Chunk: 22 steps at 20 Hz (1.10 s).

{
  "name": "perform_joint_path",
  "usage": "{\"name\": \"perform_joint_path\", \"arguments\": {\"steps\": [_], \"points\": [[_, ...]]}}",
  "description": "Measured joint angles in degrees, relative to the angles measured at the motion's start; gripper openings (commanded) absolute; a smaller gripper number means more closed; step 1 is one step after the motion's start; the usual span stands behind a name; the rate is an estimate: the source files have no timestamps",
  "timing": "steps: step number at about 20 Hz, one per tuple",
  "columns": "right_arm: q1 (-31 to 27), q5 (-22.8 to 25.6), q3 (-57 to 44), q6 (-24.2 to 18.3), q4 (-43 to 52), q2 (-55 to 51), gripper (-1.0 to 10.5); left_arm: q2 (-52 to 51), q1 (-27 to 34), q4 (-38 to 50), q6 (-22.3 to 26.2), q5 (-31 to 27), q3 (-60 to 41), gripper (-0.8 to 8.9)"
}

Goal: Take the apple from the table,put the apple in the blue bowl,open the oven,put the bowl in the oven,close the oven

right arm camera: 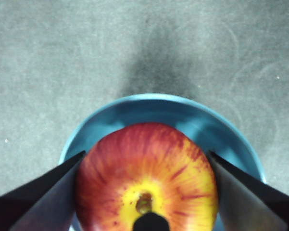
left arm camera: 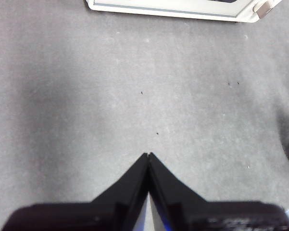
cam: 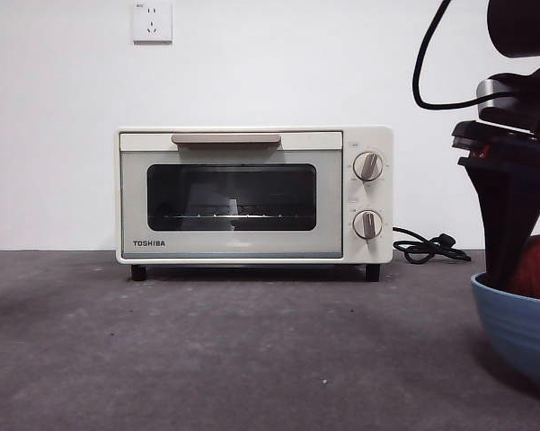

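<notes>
My right gripper (right arm camera: 144,192) clamping red apple (right arm camera: 146,178), jaws on both flanks, holding it directly above blue bowl (right arm camera: 182,115), partly within rim. Left gripper (left arm camera: 149,155) waiting, jaws together. Toshiba oven (cam: 252,193) door closed.

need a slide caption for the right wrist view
Right gripper holding the apple over the blue bowl on the grey table.
</notes>
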Motion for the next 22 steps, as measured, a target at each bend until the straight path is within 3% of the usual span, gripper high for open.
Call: {"name": "perform_joint_path", "arguments": {"steps": [3,6,11,16,17,19,22], "points": [[0.00,0.00,0.00,0.00,-0.13,0.00,4.1,0.46,0.00,0.52,0.00,0.00,0.00,-0.04],[0.00,0.00,0.00,-0.07,-0.81,0.00,5.9,1.70,0.00,0.61,0.00,0.00,0.00,-0.04],[0.00,-0.33,0.00,-0.09,-1.22,0.00,6.0,3.65,0.00,3.91,-0.57,0.52,0.00,-0.04],[0.00,-2.86,1.88,-0.28,-2.47,-1.64,5.9,8.35,-2.47,15.17,-3.23,10.27,0.28,-0.05],[0.02,-2.86,3.45,-0.28,-3.43,-3.04,5.8,10.38,-3.30,16.44,-3.82,10.47,1.03,-0.05],[0.02,-2.67,6.71,-0.28,-6.01,-5.95,4.4,14.82,-4.85,17.90,-4.90,10.47,3.45,-0.05],[0.00,-1.68,10.40,-0.28,-9.07,-10.43,0.9,22.47,-6.80,18.21,-5.73,10.69,10.80,-0.05]]}}
